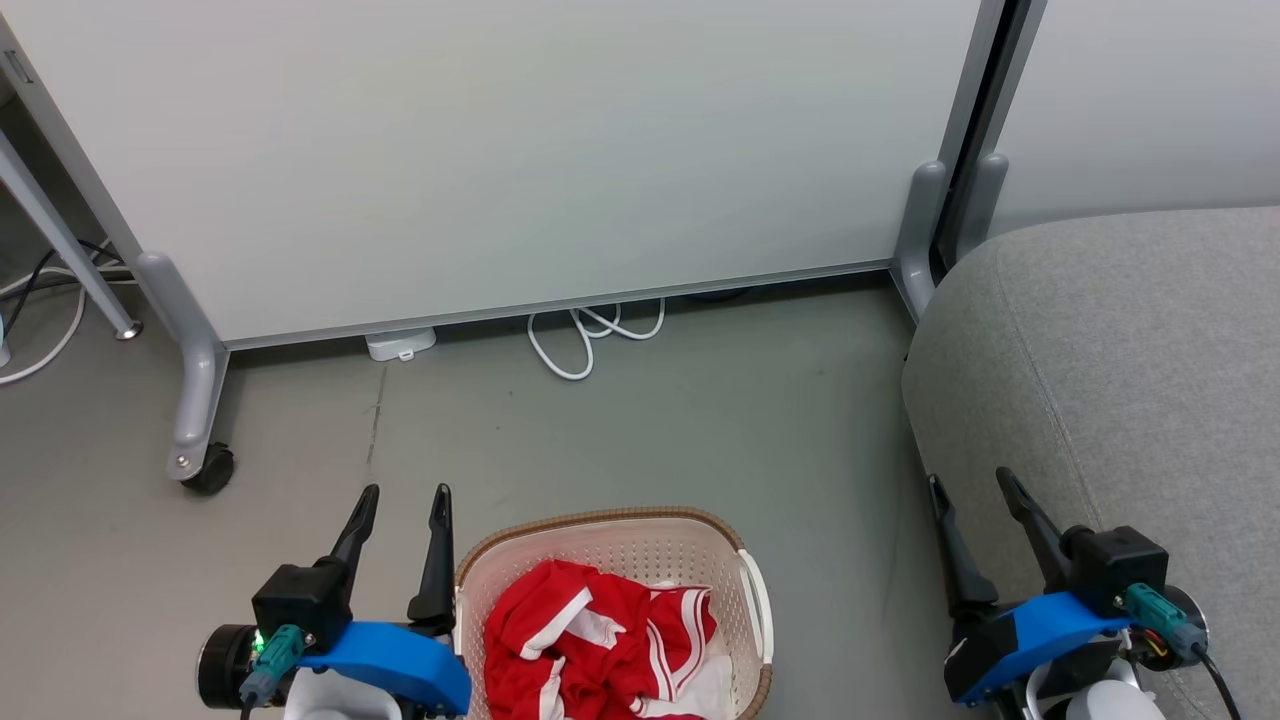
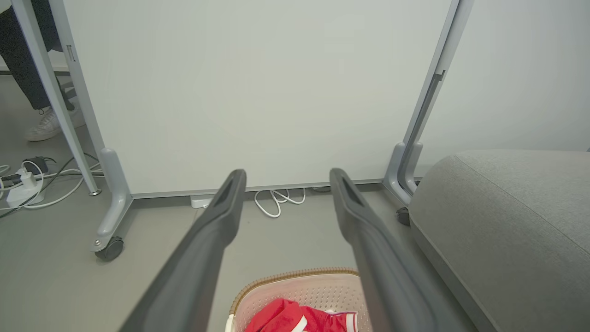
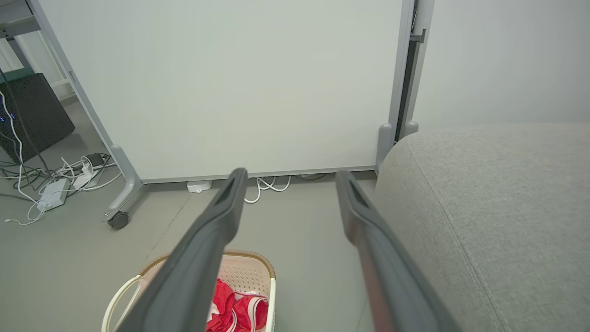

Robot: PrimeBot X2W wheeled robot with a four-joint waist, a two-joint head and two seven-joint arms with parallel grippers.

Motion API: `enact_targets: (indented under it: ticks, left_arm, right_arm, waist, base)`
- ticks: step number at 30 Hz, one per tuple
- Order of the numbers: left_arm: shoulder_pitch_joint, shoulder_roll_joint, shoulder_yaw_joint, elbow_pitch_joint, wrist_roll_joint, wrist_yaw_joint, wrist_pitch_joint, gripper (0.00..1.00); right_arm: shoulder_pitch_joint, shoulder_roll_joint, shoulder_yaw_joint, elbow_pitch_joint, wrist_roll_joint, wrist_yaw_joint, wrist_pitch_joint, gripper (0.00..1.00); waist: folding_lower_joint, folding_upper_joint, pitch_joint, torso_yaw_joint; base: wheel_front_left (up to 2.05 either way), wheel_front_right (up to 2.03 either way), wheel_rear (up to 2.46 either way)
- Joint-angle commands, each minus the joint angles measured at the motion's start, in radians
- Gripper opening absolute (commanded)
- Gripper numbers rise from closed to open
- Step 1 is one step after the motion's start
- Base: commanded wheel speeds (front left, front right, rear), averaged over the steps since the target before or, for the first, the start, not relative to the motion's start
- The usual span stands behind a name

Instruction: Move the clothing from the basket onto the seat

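my left claw [image 1: 406,492], two long, dark, matte, tapered fingers on a blue plastic mount, stands fully spread with nothing between the fingers. my right claw [image 1: 969,478], of the same build, is likewise spread wide and empty.

just beside the left claw, on its right, is the oval cream-white perforated plastic basket [image 1: 600,522]. it has a brown woven-look rim and a smooth white side handle, and it stands on the smooth grey-green floor [image 1: 700,430]. inside it lies the bright red soft fabric clothing [image 1: 590,640], crumpled in a loose heap with creased folds. white stripes and white trim show, with a patch of white cloth at the heap's lower right. all of it sits within the basket walls.

at the right claw is the large light grey fabric-upholstered seat [image 1: 1120,380], with a coarse woven texture, a rounded corner and one stitched seam running along it. the claw overlaps the seat's near left edge in the head view; i cannot tell whether they touch.

beyond these, a looped white cable [image 1: 580,345] lies on the floor. behind it stands a flat white partition panel [image 1: 500,150] on grey metal feet, and the left foot carries a black caster [image 1: 212,468].
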Motion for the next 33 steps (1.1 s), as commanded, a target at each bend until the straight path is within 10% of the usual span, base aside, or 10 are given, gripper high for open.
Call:
enact_targets:
  ticks: [1,33]
  left_arm:
    - [-0.017,0.001,0.004,0.000,0.019,-0.003,-0.008,1.00]
    - [-0.012,-0.008,0.015,0.004,0.134,-0.017,-0.037,1.00]
  right_arm:
    - [-0.013,-0.006,0.003,-0.001,-0.022,0.002,-0.011,1.00]
    - [-0.021,-0.006,0.018,0.007,-0.117,0.001,-0.043,1.00]
  waist:
    - [0.0000,-0.0001,0.000,0.000]
    - [0.0000,-0.0001,0.019,-0.005]
  base:
    - [0.00,0.00,0.00]
    - [0.00,0.00,0.00]
